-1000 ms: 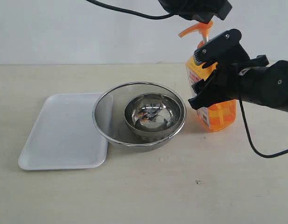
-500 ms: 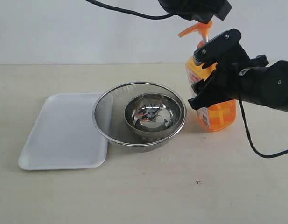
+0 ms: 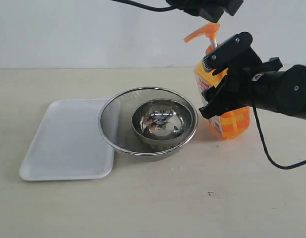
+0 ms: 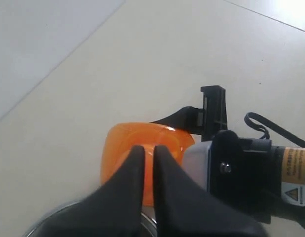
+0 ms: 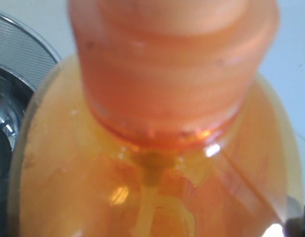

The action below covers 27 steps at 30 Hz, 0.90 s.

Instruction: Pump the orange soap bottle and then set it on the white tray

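The right jaws grasp the translucent orange plastic soap bottle (image 3: 235, 124), standing on the table (image 3: 192, 198) at three o'clock of the steel mesh bowl (image 3: 113, 124), so the clenched left jaws overhead should press its pump (image 3: 202, 32) straight down.

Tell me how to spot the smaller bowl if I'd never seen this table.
On the pale table, find the white tray at the left of the exterior view; a wide mesh bowl sits beside it. The smaller bowl rests inside that one. Unlike the mesh around it, it is solid, mirror-shiny steel.
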### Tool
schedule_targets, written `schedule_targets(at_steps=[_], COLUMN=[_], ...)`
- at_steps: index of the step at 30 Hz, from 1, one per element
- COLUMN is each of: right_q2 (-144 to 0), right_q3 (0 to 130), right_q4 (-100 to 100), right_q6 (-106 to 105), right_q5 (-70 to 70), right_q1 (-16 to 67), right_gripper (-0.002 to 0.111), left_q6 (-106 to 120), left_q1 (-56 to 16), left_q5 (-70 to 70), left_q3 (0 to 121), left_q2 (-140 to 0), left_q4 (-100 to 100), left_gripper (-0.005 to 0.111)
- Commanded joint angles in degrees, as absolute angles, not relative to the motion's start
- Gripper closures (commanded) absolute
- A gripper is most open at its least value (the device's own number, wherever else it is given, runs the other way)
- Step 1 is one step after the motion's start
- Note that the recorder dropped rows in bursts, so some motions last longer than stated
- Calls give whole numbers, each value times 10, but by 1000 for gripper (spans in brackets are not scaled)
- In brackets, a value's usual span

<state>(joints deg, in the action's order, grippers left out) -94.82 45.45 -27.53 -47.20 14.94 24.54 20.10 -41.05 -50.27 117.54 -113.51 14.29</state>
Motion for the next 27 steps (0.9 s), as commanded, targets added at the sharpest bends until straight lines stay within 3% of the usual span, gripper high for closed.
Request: schedule_targets(at_steps=[1,27], right_q2=[-959,-959], right_q3=[447,447], right_q4=[-277,-277], right_q6=[-470,-469], right_q5=[103,98], right_q1=[246,246], right_gripper=[108,108], left_q6=[202,177], left_q1=[-412,-412], left_q5=[-485,-505], left_q3=[1173,1173], left_q2=[-1120,-1131], left_q4=[139,92], left_gripper=[102,102])
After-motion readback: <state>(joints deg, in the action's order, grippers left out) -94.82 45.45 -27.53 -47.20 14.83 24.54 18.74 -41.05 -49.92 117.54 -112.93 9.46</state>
